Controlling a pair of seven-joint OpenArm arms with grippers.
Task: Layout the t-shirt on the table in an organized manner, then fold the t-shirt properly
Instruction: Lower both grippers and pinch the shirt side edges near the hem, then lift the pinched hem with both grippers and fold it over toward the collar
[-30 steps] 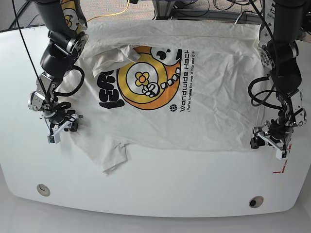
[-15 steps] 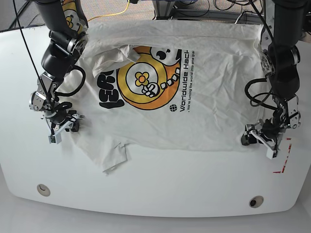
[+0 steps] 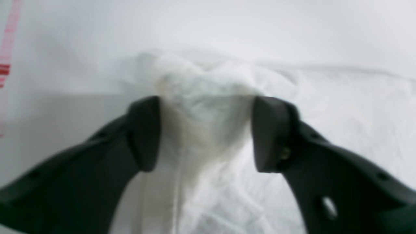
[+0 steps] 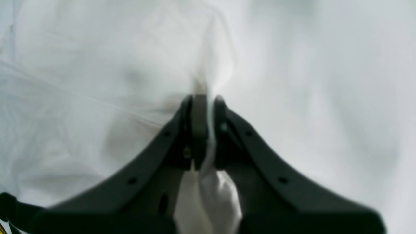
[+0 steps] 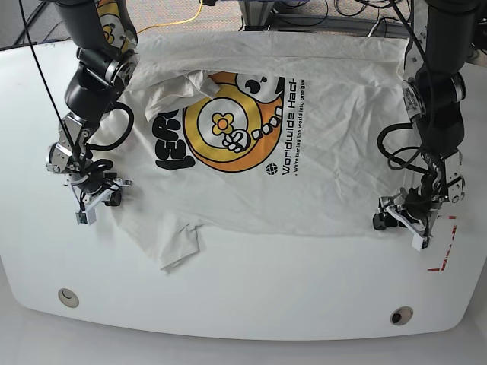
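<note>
T-shirt (image 5: 304, 144) lies spread print-up across the upper and mid part of the base view on the white worktop (image 5: 243, 296), wrinkled, w/ yellow-orange graphic (image 5: 224, 122) left of centre and black text running vertically beside it. One sleeve (image 5: 179, 243) sticks out toward lower left, partly folded over. Fabric near the graphic's upper left is bunched.

Right end effector (image 5: 97, 199) sits at the left edge of the base view, on the shirt's edge. Right wrist view: its jaws are pressed together, clamped on a thin pinch of t-shirt cloth (image 4: 208, 182), w/ a fold rising above the tips.

Left end effector (image 5: 399, 220) is at the right of the base view, at the shirt's lower right corner. Left wrist view: fingers (image 3: 144, 133) stand apart w/ a raised hump of cloth (image 3: 204, 107) between them; whether the pads touch it, can't tell, view blurred.

Red outline mark (image 5: 443, 262) on worktop just below-right of the left end effector. Two round holes (image 5: 401, 315) near the bottom edge.
</note>
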